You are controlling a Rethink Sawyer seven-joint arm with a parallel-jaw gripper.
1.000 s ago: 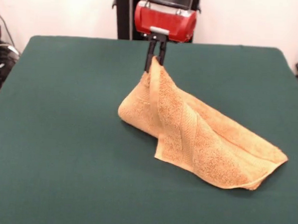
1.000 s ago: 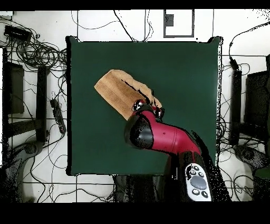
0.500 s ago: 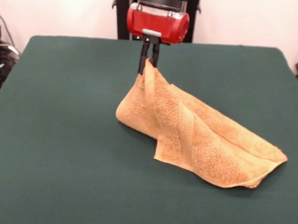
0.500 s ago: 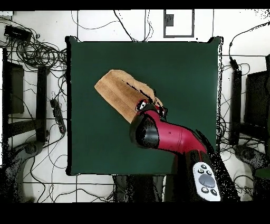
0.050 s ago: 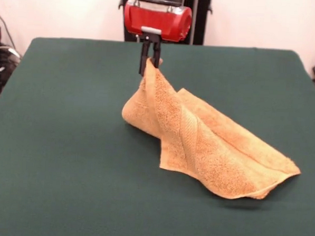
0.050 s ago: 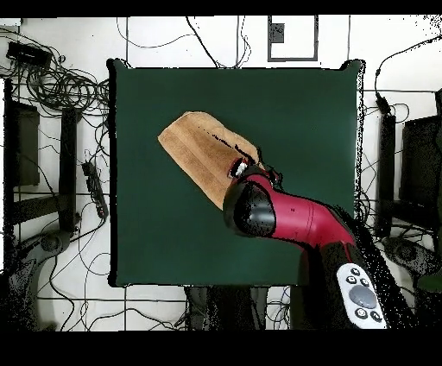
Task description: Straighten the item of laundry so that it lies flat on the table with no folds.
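The gripper (image 5: pixel 149 64) is clamped on 1 corner of the towel (image 5: pixel 209 147), lifted above the table (image 5: pixel 55 144). Towel is folded double; unfolding and flattening remain.

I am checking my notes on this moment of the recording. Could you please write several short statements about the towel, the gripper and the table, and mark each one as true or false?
1. The gripper is shut on a corner of the towel and holds it above the table. True.
2. The towel lies completely flat with no folds. False: it rises like a tent to the gripper, with folds running down it.
3. The far end of the towel rests on the table. True.
4. The towel hangs over the table's edge. False: it is well inside the green top in both views.
5. A second towel lies on the table. False: only one orange-tan towel is there.
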